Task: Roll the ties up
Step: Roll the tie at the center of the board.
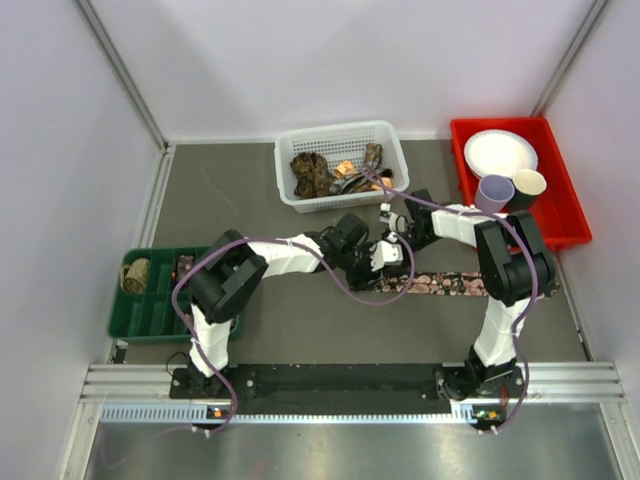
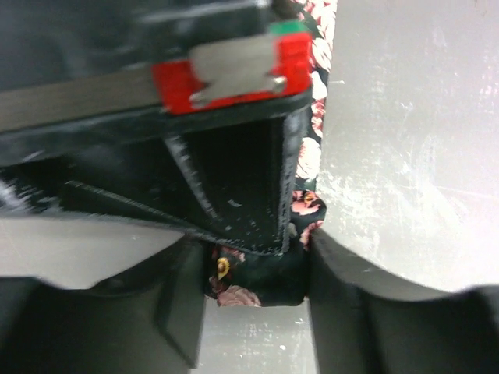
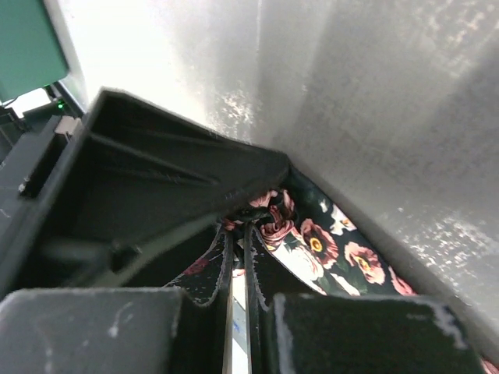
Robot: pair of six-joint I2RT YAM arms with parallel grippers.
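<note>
table: a grey top (image 1: pixel 300 320) with both arms reaching toward its middle.
flowered tie: a dark tie (image 1: pixel 450 283) with pink blooms lies flat on the table, in front of the basket. it runs from under the two grippers out to the right, where the right arm (image 1: pixel 512 262) hides part of it.
tie's near end: bunched into a small lump right where the grippers meet, about mid-table.
left gripper: the left gripper (image 2: pixel 256 269) comes in from the left. its jaws stand partway apart. the lump fills the gap and touches both fingers, but i cannot tell whether they squeeze it.
right gripper: the right gripper (image 3: pixel 248 222) comes in from the right. its fingers are drawn tight together, nipping a bit of the tie's fabric at their tips, hard up against the left gripper.
basket: a white mesh basket (image 1: pixel 290 150) at the back holds a loose heap of ties (image 1: pixel 318 172), dark with brown and orange.
green tray: a divided tray (image 1: pixel 150 320) sits near the left edge. one rolled tie (image 1: pixel 135 275), beige-brown, sits in its back left compartment.
red bin: the bin (image 1: pixel 560 225) at the back right holds a white plate (image 1: pixel 500 152). a purple cup (image 1: pixel 494 192) and a cream cup (image 1: pixel 528 183) stand side by side just in front of the plate.
</note>
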